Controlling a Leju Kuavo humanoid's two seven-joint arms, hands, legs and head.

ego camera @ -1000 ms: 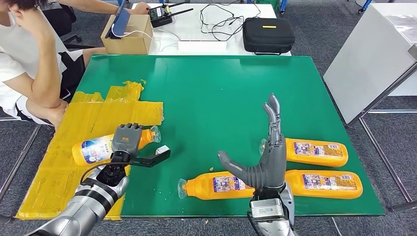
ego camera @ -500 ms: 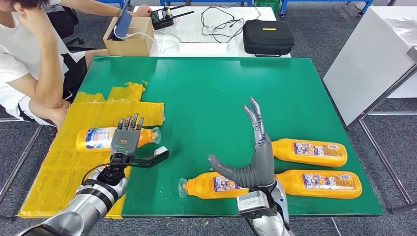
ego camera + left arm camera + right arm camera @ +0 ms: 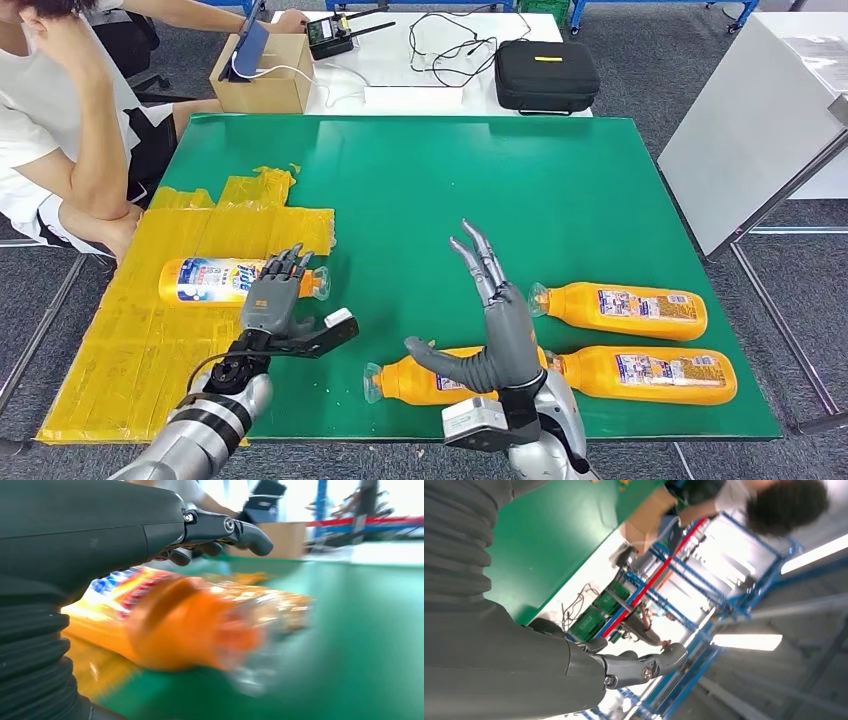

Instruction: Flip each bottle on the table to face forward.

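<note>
Currently, per item:

left hand point(image 3: 270, 305): over the neck end of the left bottle point(image 3: 215, 281); fingers point(image 3: 290, 264) extended and a little apart, reaching across its shoulder, thumb stuck out sideways toward the table centre. Holds nothing. Contact with the bottle: cannot tell from the head view.
left wrist view: fingers point(image 3: 220, 530) arch above the blurred orange bottle, not wrapped round it; its clear cap end points away from the palm.
left bottle: lies on its side on the yellow taped patch point(image 3: 130, 340), label up, cap toward the table centre, just at the patch's edge.
right hand point(image 3: 490, 330): raised above the green table point(image 3: 450, 180), fingers point(image 3: 478, 262) straight and spread, pointing away from the robot, thumb out to the side. Nothing held.
near middle bottle point(image 3: 420, 382): on its side at the table's near edge, cap pointing left; right hand is in front of its body, hiding part of it. Not touching.
near right bottle point(image 3: 655, 374): on its side, just right of the right hand.
far right bottle point(image 3: 620, 310): on its side, parallel to and just behind the near right bottle, cap close beside the right hand's fingers, apart from them.
person point(image 3: 60, 130): seated at the table's far left corner.
</note>
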